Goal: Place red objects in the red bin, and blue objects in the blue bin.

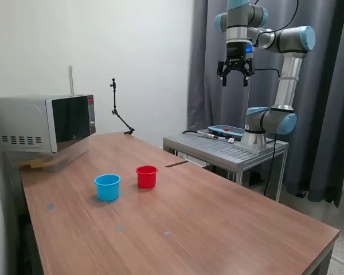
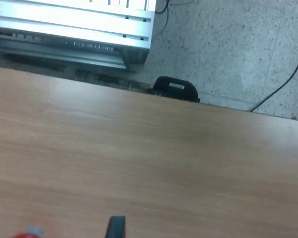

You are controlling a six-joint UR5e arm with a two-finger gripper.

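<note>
Gripper [image 1: 235,73] parked high, jaws spread, empty; red cup [image 1: 147,176] and light blue cup [image 1: 108,187] far below it, cubes possibly inside.

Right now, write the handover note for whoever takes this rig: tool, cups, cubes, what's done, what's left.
Tool: high above the table, near the edge by the metal stand, fingers apart, holding nothing.
Red cup and blue cup: upright on the wooden table, side by side but apart, blue on the exterior view's left.
Cubes: none visible on the table in either view; the inside of the cups cannot be seen from here.
Done: cannot confirm any sorting.
Left: look inside both cups, locate the red and blue cubes, then sort whatever is outside.
</note>
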